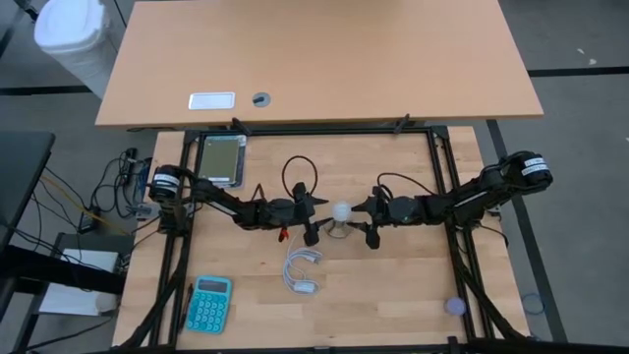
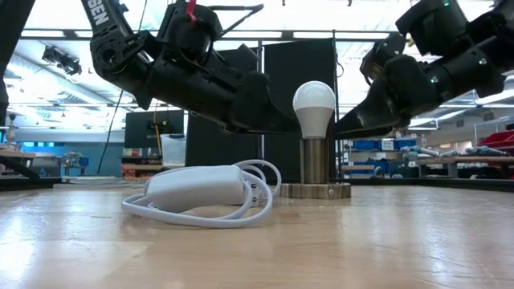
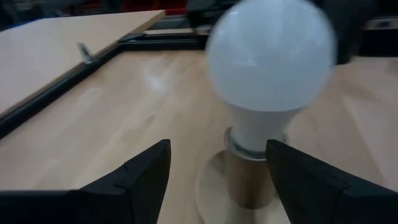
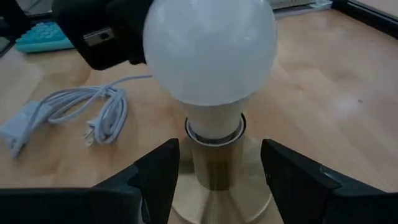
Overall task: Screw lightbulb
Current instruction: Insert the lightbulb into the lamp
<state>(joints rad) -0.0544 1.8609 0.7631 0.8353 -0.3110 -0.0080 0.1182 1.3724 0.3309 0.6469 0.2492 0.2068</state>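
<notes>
Pale wooden tabletop (image 1: 393,285) carried the work, with a workshop room visible beyond it in the low view. At its centre the lightbulb (image 2: 314,110) stood upright, its narrow base seated in the metal socket (image 2: 315,160), which rose from a round base plate (image 2: 316,190). I judged the step in hand to be the screwing itself, at a pause between turns: the bulb already sat in the socket, but how deeply the thread had engaged could not be told.

My left gripper (image 3: 217,165) hung just beside the bulb, fingers spread, with the socket and the bulb's neck directly ahead of the gap. My right gripper (image 4: 221,165) faced it from the opposite side, likewise spread, the socket ahead of its gap. Neither held anything; the fingertips were close to the bulb.

Next, I judged, one gripper would need to advance until its fingers bracketed the globe, close gently, and rotate about the bulb's upright axis, while the other steadied the socket.

A coiled white cord (image 2: 205,193) lay on the near side of my left gripper, apart from the base plate.
</notes>
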